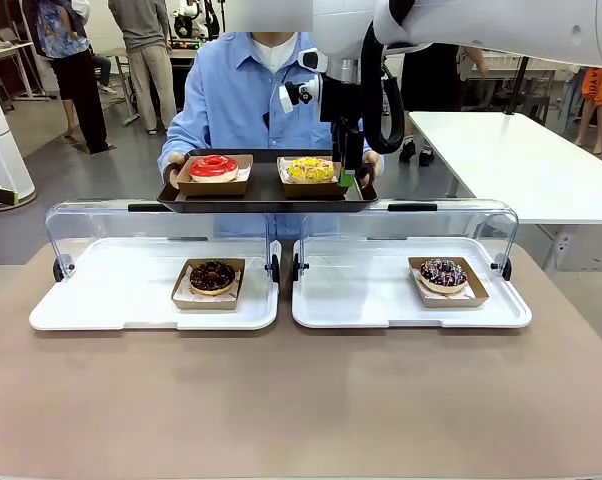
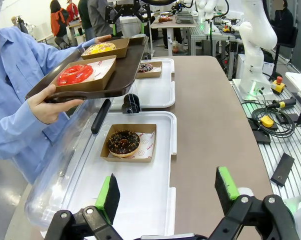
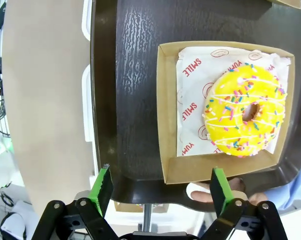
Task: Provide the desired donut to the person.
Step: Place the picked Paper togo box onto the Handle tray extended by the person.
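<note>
The person (image 1: 243, 95) in a light blue shirt holds a dark tray (image 1: 266, 194) over the far edge of the table. On it sit a red donut (image 1: 213, 166) and a yellow sprinkled donut (image 1: 310, 169), each in a cardboard box. My right gripper (image 3: 160, 185) hangs open over the tray (image 3: 130, 75), just short of the near edge of the yellow donut's (image 3: 244, 116) box, with nothing between its fingers; it (image 1: 349, 172) stands at the tray's right end. My left gripper (image 2: 166, 192) is open off to the left of the left white tray (image 2: 155, 200), short of a chocolate donut (image 2: 123, 142).
Two white display trays with raised clear lids lie on the table: the left tray (image 1: 111, 300) holds the chocolate donut (image 1: 212, 276), the right tray (image 1: 361, 300) a dark donut with pale sprinkles (image 1: 443, 272). The person's thumb (image 3: 205, 192) grips the dark tray's rim.
</note>
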You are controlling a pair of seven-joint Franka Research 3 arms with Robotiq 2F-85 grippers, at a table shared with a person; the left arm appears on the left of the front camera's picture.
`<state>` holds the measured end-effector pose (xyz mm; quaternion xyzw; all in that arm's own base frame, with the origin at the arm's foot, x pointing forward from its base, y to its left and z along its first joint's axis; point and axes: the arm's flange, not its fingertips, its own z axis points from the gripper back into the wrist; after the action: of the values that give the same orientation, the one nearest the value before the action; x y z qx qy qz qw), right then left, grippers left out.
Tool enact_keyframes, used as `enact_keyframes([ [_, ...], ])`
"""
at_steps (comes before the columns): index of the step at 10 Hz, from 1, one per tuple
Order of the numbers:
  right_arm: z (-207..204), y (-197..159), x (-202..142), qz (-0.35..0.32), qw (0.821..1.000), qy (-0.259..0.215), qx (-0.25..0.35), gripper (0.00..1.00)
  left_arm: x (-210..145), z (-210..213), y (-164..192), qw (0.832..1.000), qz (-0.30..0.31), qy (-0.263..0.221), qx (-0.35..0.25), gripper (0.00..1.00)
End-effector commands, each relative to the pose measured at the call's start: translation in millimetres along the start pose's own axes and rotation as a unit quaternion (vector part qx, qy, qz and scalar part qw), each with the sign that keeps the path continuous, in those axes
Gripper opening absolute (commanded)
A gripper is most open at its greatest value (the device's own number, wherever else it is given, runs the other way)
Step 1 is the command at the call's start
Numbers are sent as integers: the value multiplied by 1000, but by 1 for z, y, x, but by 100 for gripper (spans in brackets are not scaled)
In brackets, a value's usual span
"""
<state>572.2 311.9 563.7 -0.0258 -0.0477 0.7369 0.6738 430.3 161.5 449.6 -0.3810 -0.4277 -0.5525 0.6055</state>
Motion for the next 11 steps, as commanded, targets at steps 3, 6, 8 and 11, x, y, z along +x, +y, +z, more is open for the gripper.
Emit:
enact_keyframes([
  [3,31,52,-28,7,1000,16,15,100,0,0,-3,1000,1,1,6,100],
  [6,53,102,-105,-25,1000,4,11,100,0,0,-3,1000,1,1,6,100],
  [8,48,121,-148,-53,999,-7,9,100,0,0,-3,1000,1,1,6,100],
  [11,40,126,-163,-68,997,-26,8,100,0,0,-3,1000,1,1,6,100],
])
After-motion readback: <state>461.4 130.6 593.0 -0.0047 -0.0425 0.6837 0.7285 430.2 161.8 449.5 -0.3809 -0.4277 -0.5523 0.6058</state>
